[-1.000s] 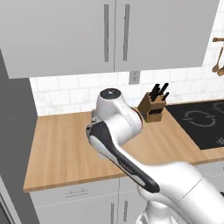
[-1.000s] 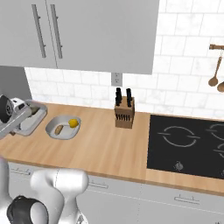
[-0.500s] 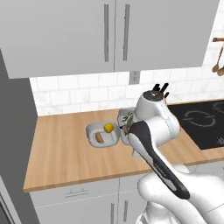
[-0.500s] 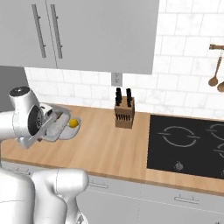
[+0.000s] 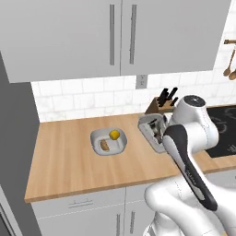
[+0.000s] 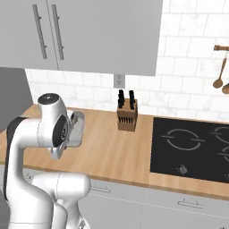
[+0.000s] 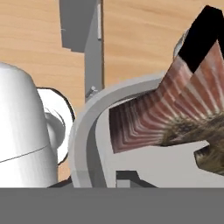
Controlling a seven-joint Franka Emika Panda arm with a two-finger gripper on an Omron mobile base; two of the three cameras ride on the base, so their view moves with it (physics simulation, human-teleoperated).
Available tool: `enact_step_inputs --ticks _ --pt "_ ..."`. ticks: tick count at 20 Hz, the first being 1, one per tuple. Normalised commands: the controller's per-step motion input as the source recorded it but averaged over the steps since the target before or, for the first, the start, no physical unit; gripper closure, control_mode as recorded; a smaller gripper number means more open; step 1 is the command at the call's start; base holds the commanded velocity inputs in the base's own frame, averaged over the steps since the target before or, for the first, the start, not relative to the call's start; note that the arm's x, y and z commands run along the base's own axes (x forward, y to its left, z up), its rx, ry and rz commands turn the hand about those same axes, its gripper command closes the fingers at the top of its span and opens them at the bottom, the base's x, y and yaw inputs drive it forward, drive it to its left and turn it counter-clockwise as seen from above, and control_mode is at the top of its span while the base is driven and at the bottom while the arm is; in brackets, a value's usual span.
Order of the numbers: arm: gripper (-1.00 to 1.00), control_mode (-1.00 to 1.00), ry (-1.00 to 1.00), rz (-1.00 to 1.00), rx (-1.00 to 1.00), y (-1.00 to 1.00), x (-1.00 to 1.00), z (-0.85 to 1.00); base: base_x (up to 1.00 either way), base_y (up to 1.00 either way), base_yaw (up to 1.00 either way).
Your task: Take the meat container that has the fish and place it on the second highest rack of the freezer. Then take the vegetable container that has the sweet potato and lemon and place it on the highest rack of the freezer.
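- First step in hand: the fish tray [image 5: 154, 129] is carried off the counter [image 5: 69, 156], the pincer [image 5: 160, 134] pinching its rim, jaws nearly together.
- The fish [image 7: 175, 118] lies in the tray right ahead of the pincer (its fanned tail nearest).
- Next, I judge: swing to the freezer and slide the tray level onto the second highest rack.
- The veg tray [image 5: 109, 140] with lemon [image 5: 114, 134] sits on the counter, well apart from the pincer.

Arm folded back on itself, elbow high above the worktop's front edge, forearm angled down. Gripper [image 5: 159, 134] hangs near the worktop's front edge, jaws nearly closed, clamped on the rim of the meat container [image 5: 152, 131], lifted clear.
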Motion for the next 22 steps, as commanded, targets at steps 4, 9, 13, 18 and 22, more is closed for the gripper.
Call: enact_step_inputs --ticks 4,9,13,18,22 --pt "1.00 -1.00 0.00 0.02 -0.28 0.07 -0.12 0.00 0.00 0.00 0.00" --pt "1.00 -1.00 -0.03 -0.01 -0.05 0.07 -0.16 0.00 0.00 0.00 0.00" --pt "1.00 -1.00 0.00 0.00 0.00 0.00 0.00 0.00 0.00 0.00 0.00" --pt "1.00 1.00 0.00 0.00 0.00 0.00 -0.13 0.00 -0.29 0.00 0.01" --pt "1.00 1.00 0.00 0.00 0.00 0.00 0.00 0.00 -0.93 0.20 0.26"
